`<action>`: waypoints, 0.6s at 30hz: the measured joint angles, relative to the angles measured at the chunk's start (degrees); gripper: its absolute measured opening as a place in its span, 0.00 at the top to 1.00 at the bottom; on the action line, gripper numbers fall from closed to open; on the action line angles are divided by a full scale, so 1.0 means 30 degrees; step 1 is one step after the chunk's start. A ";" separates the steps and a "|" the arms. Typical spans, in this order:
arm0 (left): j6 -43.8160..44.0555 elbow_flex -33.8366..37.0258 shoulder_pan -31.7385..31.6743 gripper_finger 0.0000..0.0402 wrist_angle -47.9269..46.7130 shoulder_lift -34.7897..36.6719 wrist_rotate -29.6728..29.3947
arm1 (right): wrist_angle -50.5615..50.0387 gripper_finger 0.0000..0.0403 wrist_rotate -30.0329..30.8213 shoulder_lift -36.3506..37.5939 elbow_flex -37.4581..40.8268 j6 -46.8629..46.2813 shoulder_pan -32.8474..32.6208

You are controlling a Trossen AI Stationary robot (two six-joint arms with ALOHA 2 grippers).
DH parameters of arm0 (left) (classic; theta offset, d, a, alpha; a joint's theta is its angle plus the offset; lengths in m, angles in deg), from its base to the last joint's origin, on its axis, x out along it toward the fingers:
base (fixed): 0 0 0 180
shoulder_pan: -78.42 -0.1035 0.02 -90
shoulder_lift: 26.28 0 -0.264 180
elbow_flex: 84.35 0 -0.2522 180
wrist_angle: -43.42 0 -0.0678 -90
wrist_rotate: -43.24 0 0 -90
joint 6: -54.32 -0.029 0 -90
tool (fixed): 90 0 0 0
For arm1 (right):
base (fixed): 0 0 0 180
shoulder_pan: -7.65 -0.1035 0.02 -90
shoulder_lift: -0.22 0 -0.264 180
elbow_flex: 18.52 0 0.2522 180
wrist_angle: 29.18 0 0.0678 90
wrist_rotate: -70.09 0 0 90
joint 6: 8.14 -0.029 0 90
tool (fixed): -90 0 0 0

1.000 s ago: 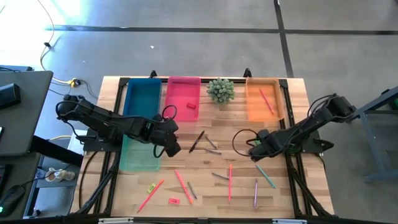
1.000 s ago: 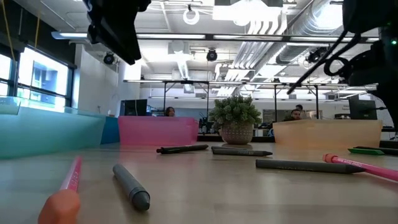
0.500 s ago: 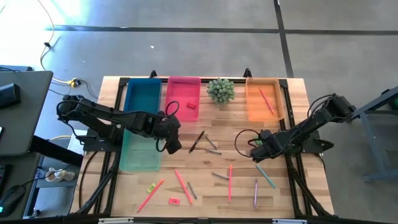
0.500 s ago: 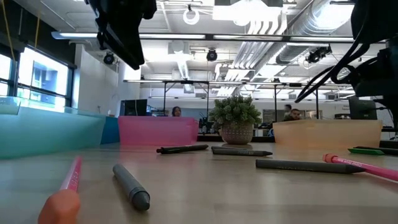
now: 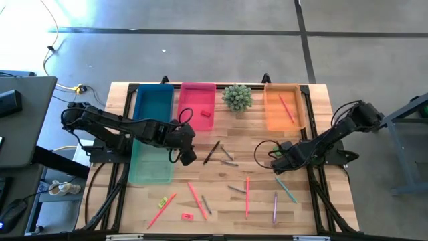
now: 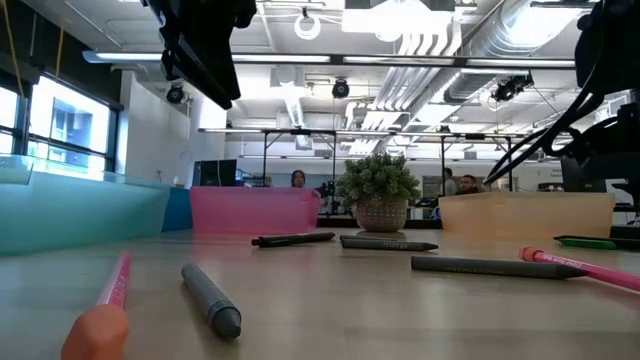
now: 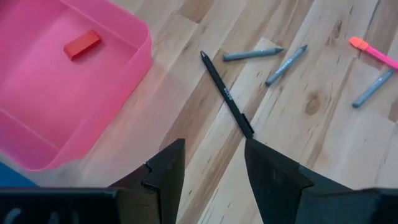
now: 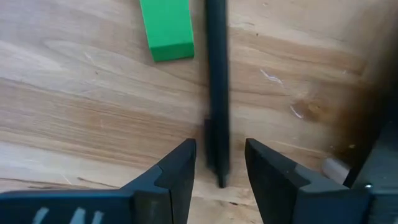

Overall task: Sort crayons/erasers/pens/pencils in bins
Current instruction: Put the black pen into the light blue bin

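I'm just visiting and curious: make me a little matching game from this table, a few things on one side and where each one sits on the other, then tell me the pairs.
Things:
1. red eraser
2. salmon pencil
3. green eraser
4. spiky plant

Places:
A. on bare wood, ahead of the right gripper
B. in the orange bin
C. between the pink and orange bins
D. in the pink bin

Pairs: 1-D, 2-B, 3-A, 4-C

A spiky green plant (image 5: pixel 237 97) in a pot stands at the wooden table's (image 5: pixel 321 201) far edge.
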 joint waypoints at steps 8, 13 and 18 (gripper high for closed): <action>0.0063 -0.0004 0.0000 0.62 -0.0007 -0.0003 0.0000 | 0.0041 0.67 -0.0185 -0.0022 0.0029 0.0338 0.0007; 0.0063 -0.0004 -0.0007 0.62 -0.0020 -0.0003 0.0000 | 0.0349 0.78 -0.0225 -0.0036 0.0036 0.0338 0.0011; -0.0055 -0.0004 -0.0007 0.62 -0.0038 -0.0003 0.0941 | 0.0458 0.93 -0.0338 -0.0036 0.0029 0.0359 0.0015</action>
